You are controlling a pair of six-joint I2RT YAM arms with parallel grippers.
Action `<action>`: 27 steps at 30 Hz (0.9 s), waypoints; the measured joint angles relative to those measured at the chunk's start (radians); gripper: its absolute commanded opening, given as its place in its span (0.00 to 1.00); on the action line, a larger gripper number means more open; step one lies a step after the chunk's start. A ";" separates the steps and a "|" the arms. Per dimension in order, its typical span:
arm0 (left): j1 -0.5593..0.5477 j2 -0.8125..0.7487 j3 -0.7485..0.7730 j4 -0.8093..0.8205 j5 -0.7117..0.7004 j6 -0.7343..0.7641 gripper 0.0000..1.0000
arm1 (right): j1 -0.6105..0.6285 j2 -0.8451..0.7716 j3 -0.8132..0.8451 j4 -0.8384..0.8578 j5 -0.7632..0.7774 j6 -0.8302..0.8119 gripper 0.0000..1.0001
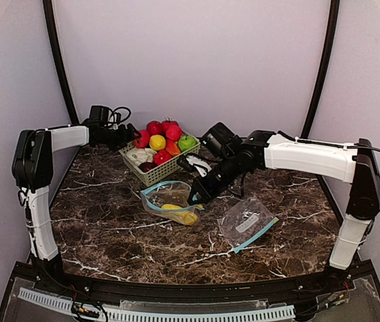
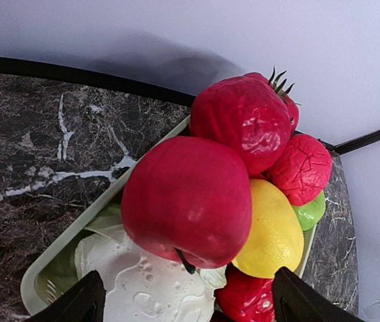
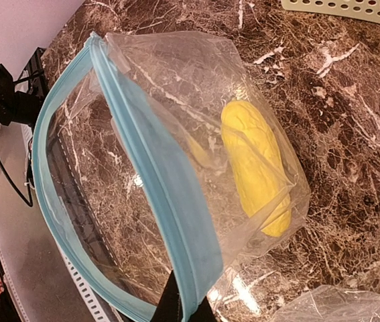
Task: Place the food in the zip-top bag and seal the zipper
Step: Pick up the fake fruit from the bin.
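The food lies piled in a pale green slatted basket (image 1: pixel 156 176): a red apple (image 2: pixel 186 201), red strawberries (image 2: pixel 243 121), a yellow lemon (image 2: pixel 270 231), a green fruit (image 2: pixel 310 211) and a pale cabbage (image 2: pixel 136 288). My left gripper (image 1: pixel 131 136) hovers at the basket's left end, open (image 2: pixel 190 310), its fingers either side of the apple without touching it. The zip-top bag (image 1: pixel 168 200) lies open in front of the basket with a yellow food piece (image 3: pixel 257 168) inside. My right gripper (image 1: pixel 196 196) is shut on the bag's blue zipper rim (image 3: pixel 156 174), holding the mouth up.
A second zip-top bag (image 1: pixel 246 223), flat with a blue zipper, lies on the marble table to the right of the first; its corner shows in the right wrist view (image 3: pixel 350 305). The back wall stands close behind the basket. Cables hang near the left arm.
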 measured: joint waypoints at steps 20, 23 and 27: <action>0.013 0.153 0.096 0.110 0.097 -0.057 0.74 | 0.000 0.000 0.000 0.000 -0.008 0.008 0.00; 0.013 0.158 0.098 0.122 0.103 -0.064 0.74 | 0.000 0.000 0.000 0.000 -0.008 0.008 0.00; 0.013 0.169 0.115 0.122 0.108 -0.074 0.70 | 0.000 0.000 0.000 0.000 -0.008 0.008 0.00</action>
